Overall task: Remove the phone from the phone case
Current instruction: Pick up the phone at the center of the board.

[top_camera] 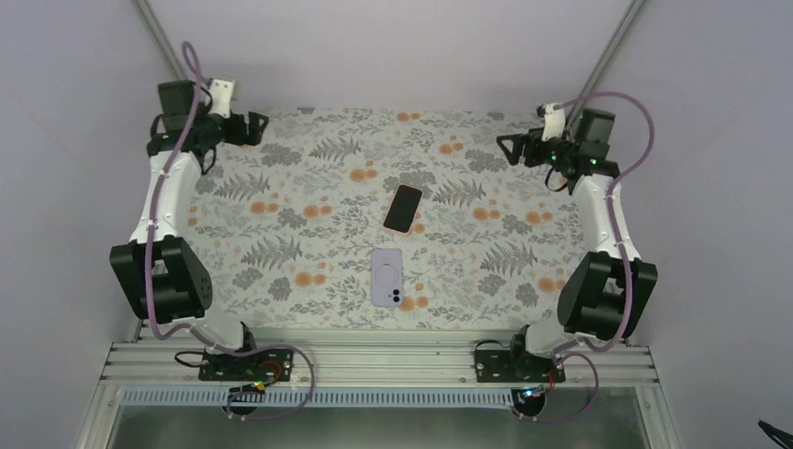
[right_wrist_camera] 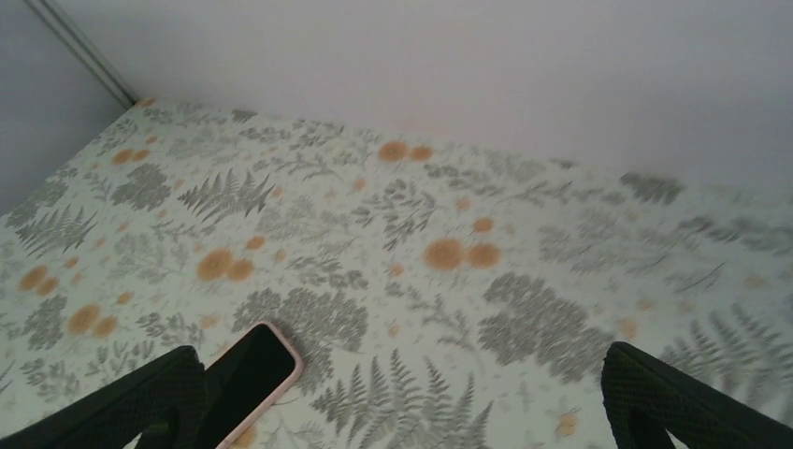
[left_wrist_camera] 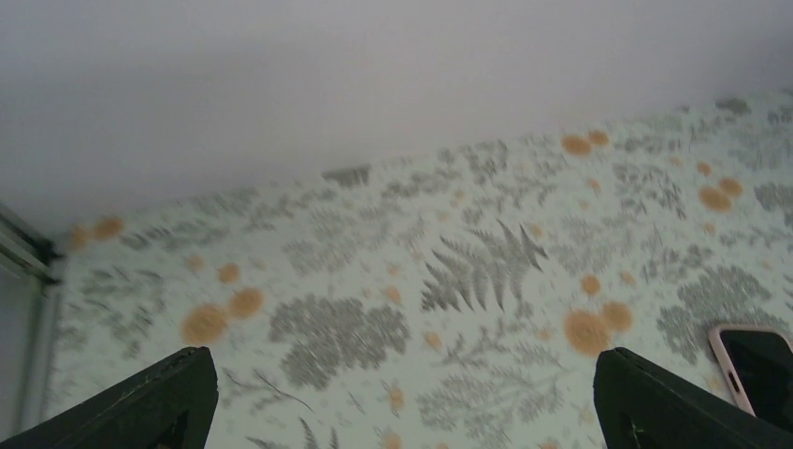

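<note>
A flat piece with a pink rim and a black face (top_camera: pixel 403 208) lies tilted at mid table. It also shows in the left wrist view (left_wrist_camera: pixel 759 367) and the right wrist view (right_wrist_camera: pixel 248 372). A lavender piece (top_camera: pixel 387 277) with a white ring and a camera block lies apart from it, nearer the arms. I cannot tell which of the two is the phone and which the case. My left gripper (top_camera: pixel 259 128) (left_wrist_camera: pixel 407 393) is open and empty at the far left corner. My right gripper (top_camera: pixel 506 147) (right_wrist_camera: pixel 402 383) is open and empty at the far right.
The table is covered by a cloth (top_camera: pixel 309 234) with a fern and orange flower pattern. Grey walls stand close behind and at both sides. Both arm bases sit on the metal rail (top_camera: pixel 374 360) at the near edge.
</note>
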### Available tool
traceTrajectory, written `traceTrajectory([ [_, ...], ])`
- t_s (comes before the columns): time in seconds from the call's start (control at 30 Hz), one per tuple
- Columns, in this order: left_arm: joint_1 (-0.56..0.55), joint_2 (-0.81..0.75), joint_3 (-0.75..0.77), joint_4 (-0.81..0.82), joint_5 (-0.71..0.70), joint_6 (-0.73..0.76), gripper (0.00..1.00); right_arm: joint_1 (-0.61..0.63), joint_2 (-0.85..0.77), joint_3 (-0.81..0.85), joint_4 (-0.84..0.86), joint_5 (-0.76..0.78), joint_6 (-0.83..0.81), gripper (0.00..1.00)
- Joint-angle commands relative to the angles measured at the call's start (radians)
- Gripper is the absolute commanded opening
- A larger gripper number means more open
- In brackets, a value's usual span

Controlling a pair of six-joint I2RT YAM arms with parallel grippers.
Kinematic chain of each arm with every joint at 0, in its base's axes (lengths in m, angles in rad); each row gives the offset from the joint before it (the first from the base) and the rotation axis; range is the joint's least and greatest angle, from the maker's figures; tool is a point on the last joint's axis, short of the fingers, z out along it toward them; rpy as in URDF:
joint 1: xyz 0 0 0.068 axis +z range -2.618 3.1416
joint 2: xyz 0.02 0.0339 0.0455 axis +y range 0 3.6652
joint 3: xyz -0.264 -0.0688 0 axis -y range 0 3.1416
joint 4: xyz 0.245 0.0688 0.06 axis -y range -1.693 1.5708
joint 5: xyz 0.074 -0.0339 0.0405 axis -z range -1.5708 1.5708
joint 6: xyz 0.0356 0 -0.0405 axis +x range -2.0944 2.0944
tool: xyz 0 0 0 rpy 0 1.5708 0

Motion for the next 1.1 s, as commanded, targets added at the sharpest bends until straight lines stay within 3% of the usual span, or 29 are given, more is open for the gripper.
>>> traceTrajectory([
  [0.0,-0.069,-0.015,-0.076,0.019,-0.091,0.0,1.0,0.041,-0.09,-0.147,0.105,0.016,0.066,0.99],
  [0.37,-0.332,-0.003,-0.212,0.035,-0.244,0.074,1.0,0.109,-0.235,-0.41,0.215,0.028,0.119,0.99],
  [0.9,-0.87,0.134,-0.258,0.121,-0.528,0.169,1.0,0.1,-0.241,-0.446,0.236,-0.003,0.097,0.99],
  [1.07,-0.966,0.179,-0.272,0.111,-0.517,0.179,1.0,0.088,-0.251,-0.453,0.234,-0.016,0.086,0.99],
])
